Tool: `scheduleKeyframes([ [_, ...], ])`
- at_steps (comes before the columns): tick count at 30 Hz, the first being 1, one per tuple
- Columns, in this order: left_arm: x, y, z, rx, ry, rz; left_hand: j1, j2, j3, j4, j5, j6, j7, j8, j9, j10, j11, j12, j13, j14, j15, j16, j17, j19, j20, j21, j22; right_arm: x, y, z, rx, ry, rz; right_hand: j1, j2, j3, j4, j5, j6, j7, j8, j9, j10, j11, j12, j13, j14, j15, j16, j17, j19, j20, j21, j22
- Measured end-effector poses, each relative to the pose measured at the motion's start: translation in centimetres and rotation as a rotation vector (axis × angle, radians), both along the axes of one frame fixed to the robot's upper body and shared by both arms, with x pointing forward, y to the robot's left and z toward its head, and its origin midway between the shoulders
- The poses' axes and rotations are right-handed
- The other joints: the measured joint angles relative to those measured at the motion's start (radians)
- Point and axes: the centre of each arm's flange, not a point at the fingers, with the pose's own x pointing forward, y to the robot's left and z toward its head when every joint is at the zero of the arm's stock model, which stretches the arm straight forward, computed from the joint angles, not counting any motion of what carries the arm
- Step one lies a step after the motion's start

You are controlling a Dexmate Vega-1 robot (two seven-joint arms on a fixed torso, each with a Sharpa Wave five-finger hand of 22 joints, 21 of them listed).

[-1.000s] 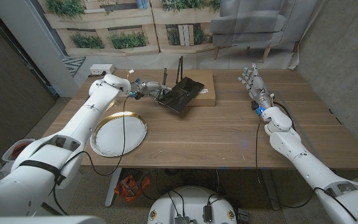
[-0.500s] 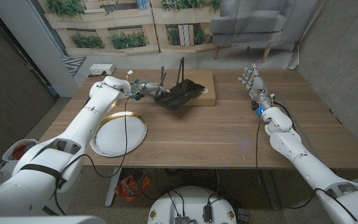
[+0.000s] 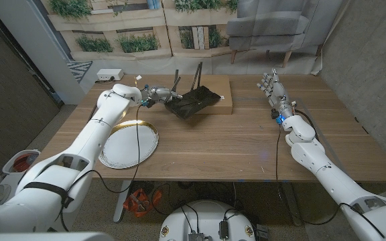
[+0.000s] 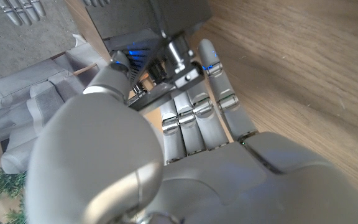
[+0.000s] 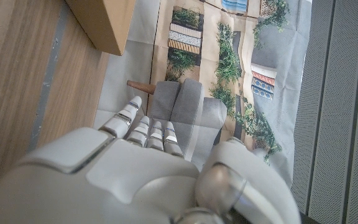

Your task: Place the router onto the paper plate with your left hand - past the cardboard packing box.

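The black router [image 3: 194, 101] with four upright antennas hangs tilted over the near left edge of the flat cardboard box [image 3: 221, 98] at the table's far middle. My left hand [image 3: 158, 94] grips the router's left end; in the left wrist view the fingers [image 4: 194, 109] press against the router's dark body [image 4: 151, 15]. The gold-rimmed paper plate [image 3: 128, 144] lies on the table at the near left, well short of the router. My right hand [image 3: 270, 85] stands upright at the far right, fingers straight and holding nothing.
A white power brick [image 3: 108, 74] sits at the table's far left corner. The box corner [image 5: 101, 22] appears in the right wrist view. Bare wood stretches across the table's middle and right.
My left hand has raised the router slightly and tipped it, its antennas now leaning more to the right. The right arm has stayed still.
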Motion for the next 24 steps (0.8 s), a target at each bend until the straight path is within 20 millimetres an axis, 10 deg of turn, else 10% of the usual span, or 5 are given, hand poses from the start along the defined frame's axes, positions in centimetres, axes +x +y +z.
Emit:
scheduleKeyframes([
  [24, -1.03, 0.15, 0.10, -0.067, -0.105, -0.026, 0.049, 0.025, 0.000, 0.011, -0.007, 0.015, 0.014, 0.015, 0.025, 0.017, -0.004, 0.006, 0.047, 0.026, -0.014, 0.003, 0.015, -0.002, -0.012, 0.037, 0.000, 0.26, 0.40, 0.27, -0.014, -0.001, 0.007, -0.004, -0.004, 0.000, 0.000, 0.000, 0.000, 0.000, 0.000, 0.000, 0.000, 0.000, 0.000, 0.000, 0.000, 0.000, 0.000, 0.000, 0.000, 0.000, 0.000, 0.000],
])
